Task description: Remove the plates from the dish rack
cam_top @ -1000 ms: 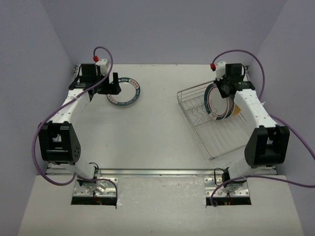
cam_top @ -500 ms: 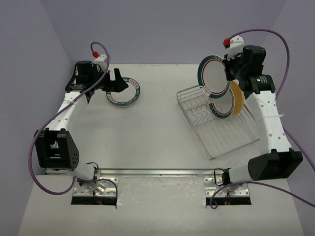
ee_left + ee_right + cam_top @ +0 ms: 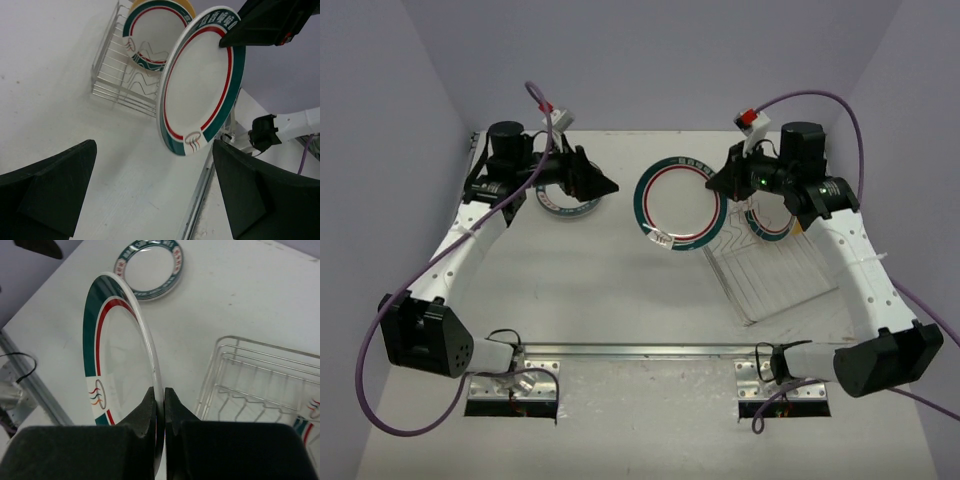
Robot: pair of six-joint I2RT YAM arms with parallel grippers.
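Note:
My right gripper [image 3: 717, 186] is shut on the rim of a white plate [image 3: 680, 205] with green and red rings, holding it in the air over the middle of the table. In the right wrist view the plate [image 3: 116, 347] stands edge-on between my fingertips [image 3: 150, 407]. My left gripper [image 3: 595, 175] is open and faces the held plate [image 3: 202, 80] from the left, a short way off. Another ringed plate [image 3: 557, 203] lies flat at the far left. The dish rack [image 3: 770, 275] holds an upright ringed plate [image 3: 150, 35] with a tan-yellow plate [image 3: 187, 6] behind it.
The rack [image 3: 260, 372] sits at an angle on the right half of the table. A metal rail [image 3: 640, 350] runs along the near edge by the arm bases. Purple cables loop beside both arms. Walls close in the back and the sides.
My right arm lifted a ringed plate out of the rack and swung it left over the table's middle. My left gripper left the flat plate, opened wider and turned right.

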